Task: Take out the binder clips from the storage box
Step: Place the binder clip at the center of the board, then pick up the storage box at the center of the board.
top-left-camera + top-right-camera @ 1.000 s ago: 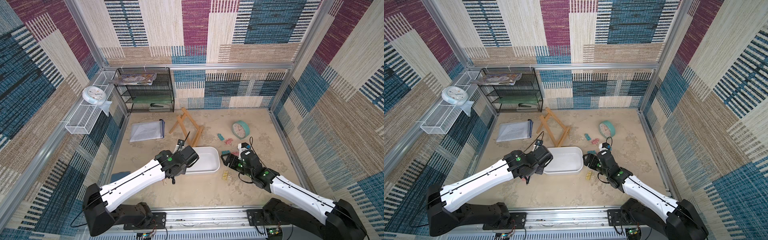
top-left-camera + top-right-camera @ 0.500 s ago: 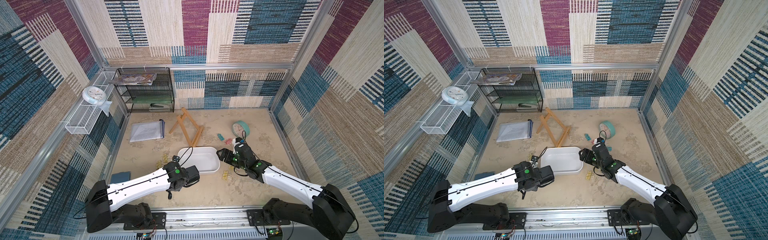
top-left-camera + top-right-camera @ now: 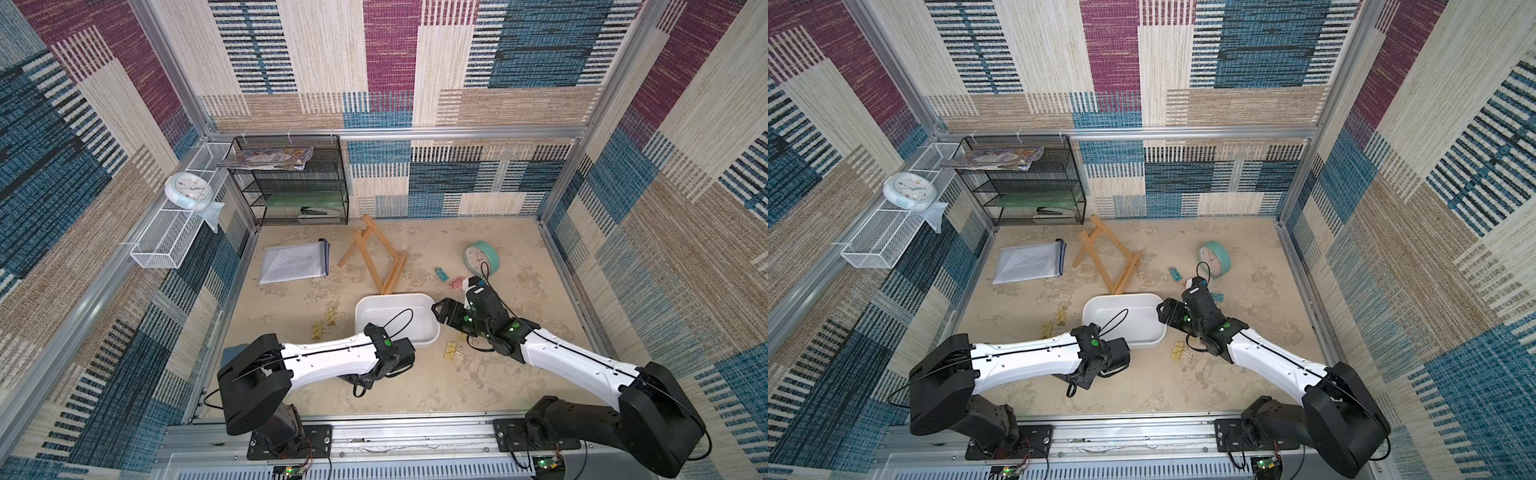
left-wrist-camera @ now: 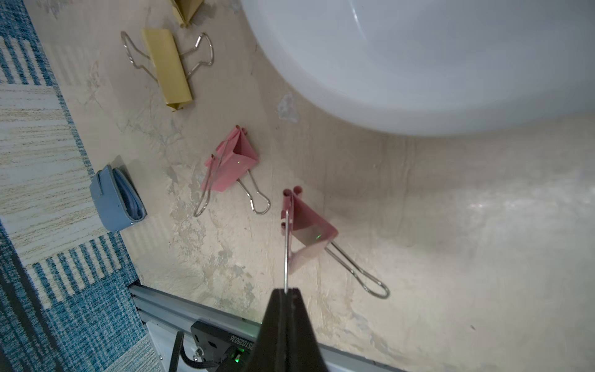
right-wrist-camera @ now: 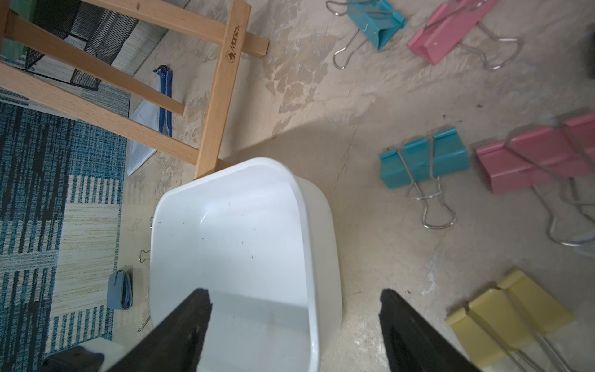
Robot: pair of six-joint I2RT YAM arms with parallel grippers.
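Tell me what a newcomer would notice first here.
The white storage box in the middle of the table looks empty, with pastel binder clips strewn on the table around it. The left gripper is shut on the wire handle of a pink clip beside the box, while the right gripper hangs open over the box's rim.
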